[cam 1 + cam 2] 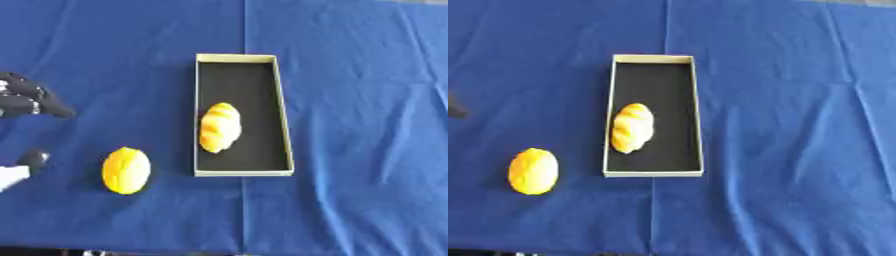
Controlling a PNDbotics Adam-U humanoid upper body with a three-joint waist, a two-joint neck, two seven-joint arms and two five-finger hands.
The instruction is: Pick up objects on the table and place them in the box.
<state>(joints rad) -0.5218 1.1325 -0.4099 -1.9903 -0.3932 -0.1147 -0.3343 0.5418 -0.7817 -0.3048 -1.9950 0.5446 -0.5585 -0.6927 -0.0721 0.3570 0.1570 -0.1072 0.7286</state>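
The left robot hand (26, 102) enters at the left border of the left eye view, cut off by the frame so that only dark fingers and a separate dark tip (33, 159) above a pale part show; its palm and arm lie outside the picture. In the right eye view only a dark sliver of it remains at the left edge. Its fingers are open and extended, not curled. The blue-covered surface (350, 150) runs past the left and right borders, and dim shapes along the bottom edge are too cropped to identify.
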